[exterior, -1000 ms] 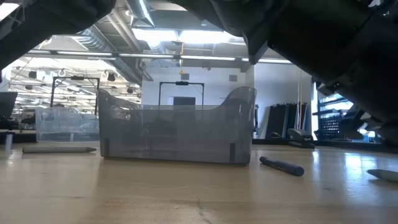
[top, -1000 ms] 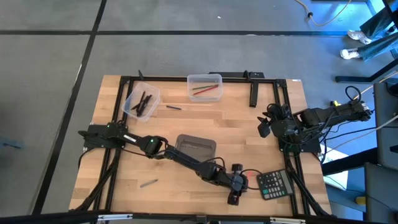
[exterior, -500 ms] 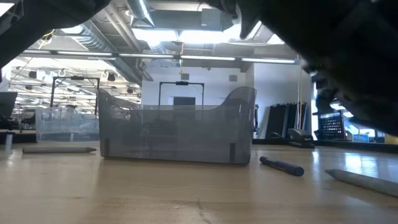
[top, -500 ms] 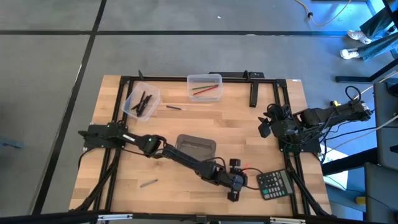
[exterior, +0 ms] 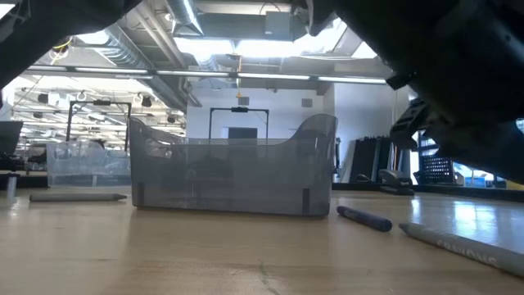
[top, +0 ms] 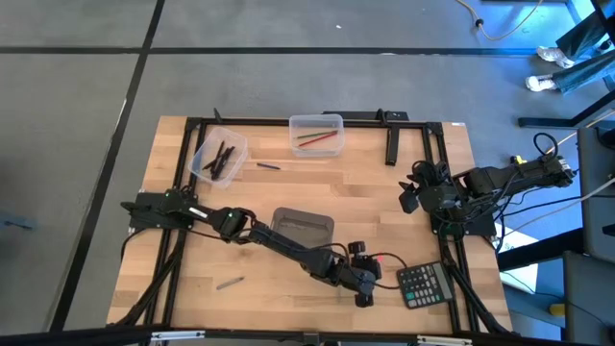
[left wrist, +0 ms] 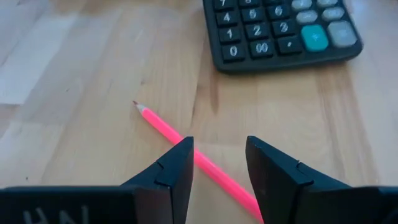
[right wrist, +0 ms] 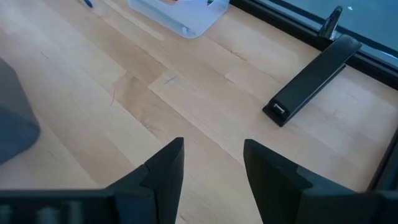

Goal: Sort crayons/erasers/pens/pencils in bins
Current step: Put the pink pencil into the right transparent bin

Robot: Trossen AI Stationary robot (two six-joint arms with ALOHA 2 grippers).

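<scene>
The left pincer [left wrist: 217, 168] hangs spread and empty at the lower centre of its wrist frame, with the pink pencil [left wrist: 193, 158] running diagonally between its tips, point toward the upper left. My read is that this pencil is the next pick, and the tips straddle its shaft at a slant, so a small turn may be needed before closing. Just beyond, in the upper right of that frame, lies the black calculator [left wrist: 280, 28], close enough to catch a tip. In the high view the left arm reaches across to lower centre-right, far nearer the pencil than the right pincer [top: 411, 197], which waits spread at right. Farther up sit the smoky grey bin [top: 303, 227], a loose grey stick [top: 230, 283] at lower left, and two clear bins [top: 316, 134] holding sorted sticks
</scene>
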